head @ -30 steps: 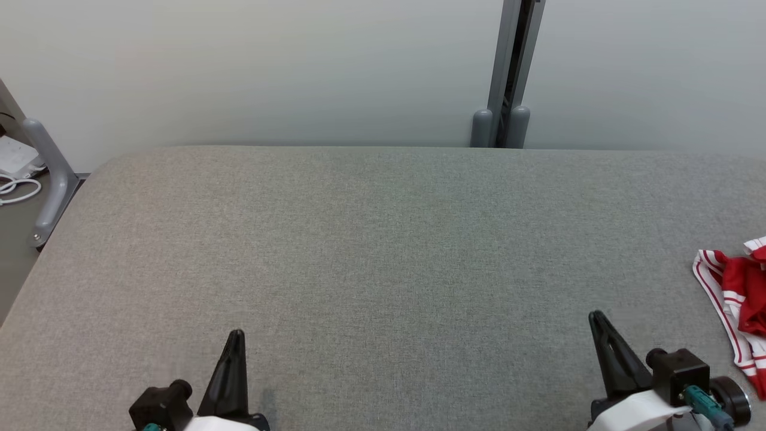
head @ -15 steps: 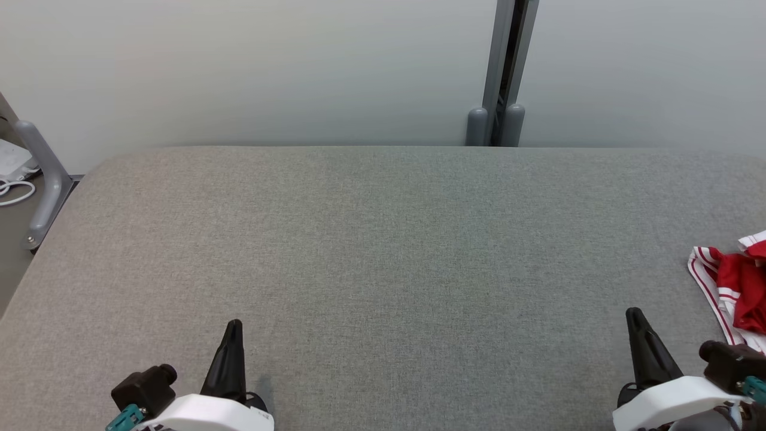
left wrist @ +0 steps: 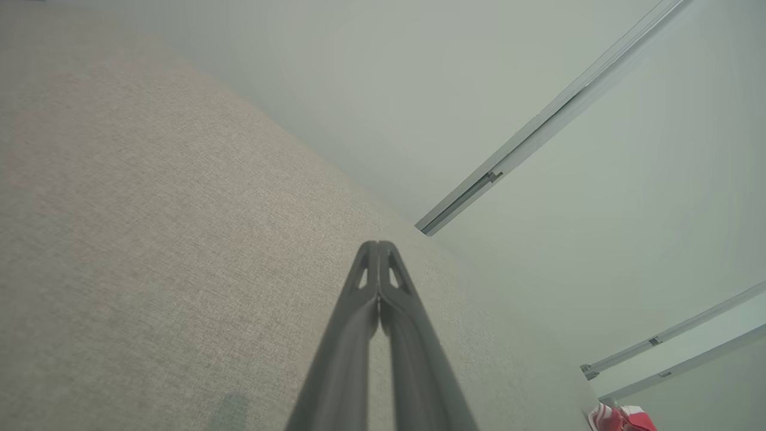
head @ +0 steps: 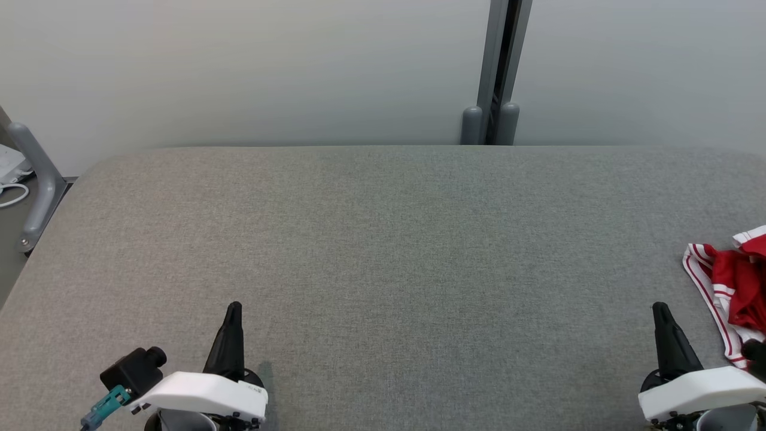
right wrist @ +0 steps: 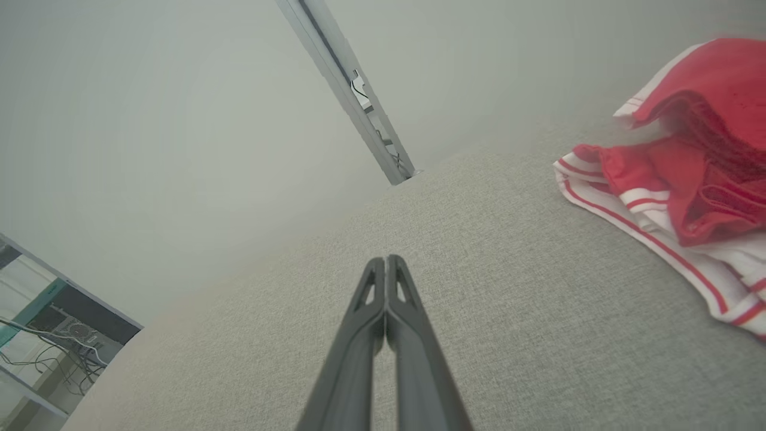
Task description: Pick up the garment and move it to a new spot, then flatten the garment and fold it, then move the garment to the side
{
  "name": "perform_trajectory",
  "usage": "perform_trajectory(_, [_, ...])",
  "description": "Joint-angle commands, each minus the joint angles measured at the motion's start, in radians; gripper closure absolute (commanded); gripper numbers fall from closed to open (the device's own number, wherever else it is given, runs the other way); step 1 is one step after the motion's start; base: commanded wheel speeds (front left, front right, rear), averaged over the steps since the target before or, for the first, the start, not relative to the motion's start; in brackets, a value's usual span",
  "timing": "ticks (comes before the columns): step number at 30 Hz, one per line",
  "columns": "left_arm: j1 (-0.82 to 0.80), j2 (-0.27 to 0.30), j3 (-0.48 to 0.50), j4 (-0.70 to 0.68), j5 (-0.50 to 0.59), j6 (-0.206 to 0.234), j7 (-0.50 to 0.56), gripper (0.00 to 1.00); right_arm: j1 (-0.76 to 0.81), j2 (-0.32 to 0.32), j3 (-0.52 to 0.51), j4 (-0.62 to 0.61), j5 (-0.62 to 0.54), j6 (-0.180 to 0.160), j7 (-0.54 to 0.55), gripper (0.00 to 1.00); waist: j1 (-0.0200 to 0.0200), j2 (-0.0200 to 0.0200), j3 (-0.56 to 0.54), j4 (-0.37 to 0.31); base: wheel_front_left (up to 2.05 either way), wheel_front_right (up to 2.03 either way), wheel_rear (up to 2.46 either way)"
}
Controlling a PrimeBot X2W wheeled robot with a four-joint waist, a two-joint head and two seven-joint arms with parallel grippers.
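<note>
Our left gripper [head: 233,308] and right gripper [head: 660,309] are closed and empty. The crumpled garment [head: 731,282] lies far right on the counter [head: 383,239]; reaching without opening, we may just shove it away.

place: lab-like test room | signs: plain partition panels [head: 239,72], grey padded table [head: 383,239], cabled equipment rack [right wrist: 60,341]

garment [head: 729,281] on table [head: 383,239], far right — right gripper [head: 660,307] near it, left gripper [head: 234,306] well apart

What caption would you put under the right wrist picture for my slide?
Shut right gripper points across the grey fabric table, apart from a crumpled red-and-white garment.
</note>
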Motion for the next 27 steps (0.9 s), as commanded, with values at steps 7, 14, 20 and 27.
perform_trajectory(7, [-0.060, 0.005, 0.004, 0.006, -0.106, -0.020, 0.021, 1.00, -0.028, -0.004, -0.040, -0.024, 0.128, 0.000, 0.036, 1.00, 0.0000, -0.0001, 0.001, -0.006, 0.00, 0.00, 0.00])
perform_trajectory(14, [-0.082, 0.006, 0.004, 0.019, -0.177, -0.029, 0.037, 1.00, -0.031, -0.003, -0.064, -0.029, 0.212, 0.000, 0.062, 1.00, 0.0000, -0.0001, 0.002, -0.010, 0.00, 0.00, 0.00])
perform_trajectory(20, [-0.106, 0.007, 0.005, 0.033, -0.254, -0.039, 0.054, 1.00, -0.033, -0.001, -0.091, -0.034, 0.304, 0.000, 0.089, 1.00, 0.0000, -0.0001, 0.003, -0.015, 0.00, 0.00, 0.00])
perform_trajectory(27, [-0.127, 0.007, 0.005, 0.046, -0.325, -0.049, 0.069, 1.00, -0.037, 0.000, -0.116, -0.038, 0.390, 0.000, 0.115, 1.00, 0.0000, -0.0001, 0.004, -0.021, 0.00, 0.00, 0.00])
